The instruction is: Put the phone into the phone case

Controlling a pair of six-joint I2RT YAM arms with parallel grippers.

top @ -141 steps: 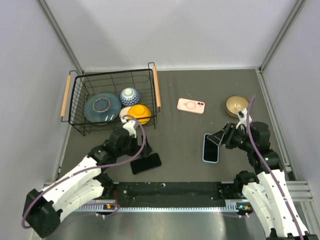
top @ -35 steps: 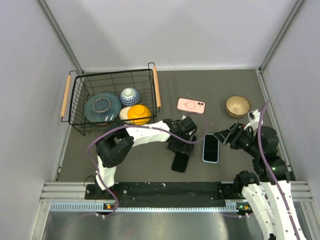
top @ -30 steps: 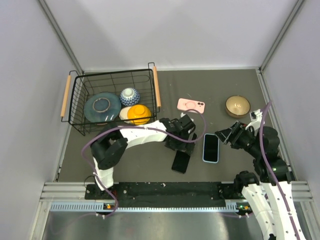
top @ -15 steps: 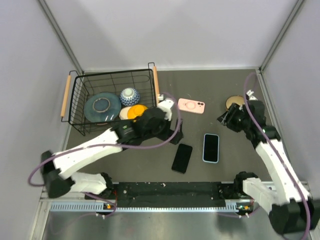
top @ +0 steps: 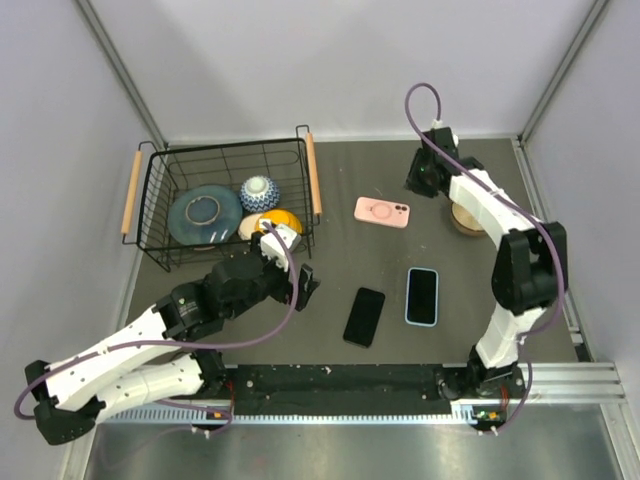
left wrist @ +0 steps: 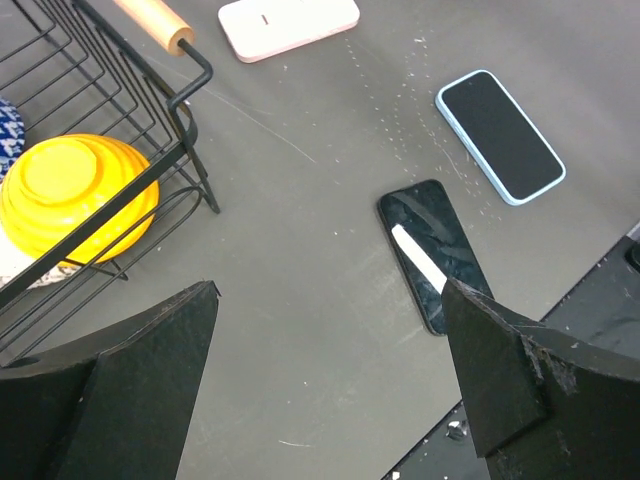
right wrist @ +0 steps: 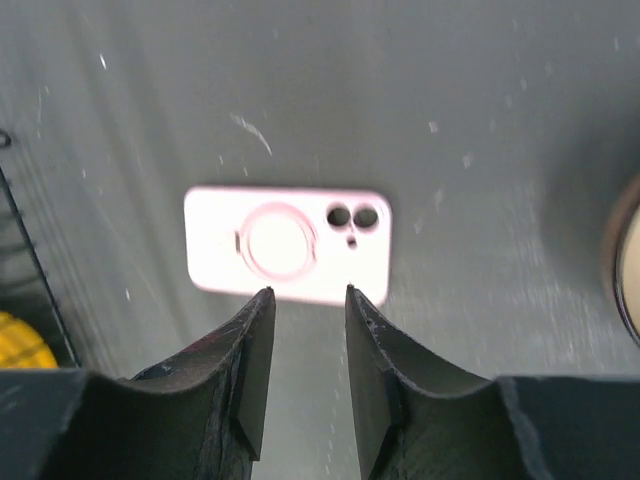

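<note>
Two arms, nothing held: phone and case lie apart

Overhead, the phone [top: 365, 316] lies flat on the dark grey table [top: 360, 170] with its glossy black screen up. It is just beside a light-blue-rimmed slab [top: 422, 296] but not touching it. The pink phone case [top: 382, 212] lies further back, well apart from both, with bare table between. The left gripper [top: 303, 285] hovers near the wire basket [top: 312, 172]. The right gripper [top: 422, 180] hangs at the back, between the case and a brass-coloured bowl [top: 470, 218].

From the left wrist, the fingers [left wrist: 150, 370] are spread wide around nothing. Only this view shows a white streak reflected on the phone's glass [left wrist: 435, 255]; fine scuffs and specks mark the table. A smooth yellow bowl [left wrist: 70, 190] sits behind the basket's thin black wires.

From the right wrist, the case [right wrist: 288, 243] shows rounded corners, a pink ring and dark lens holes at one end. The black fingers [right wrist: 250, 350] stand a narrow gap apart with nothing pinched, and the case lies beyond their tips.
</note>
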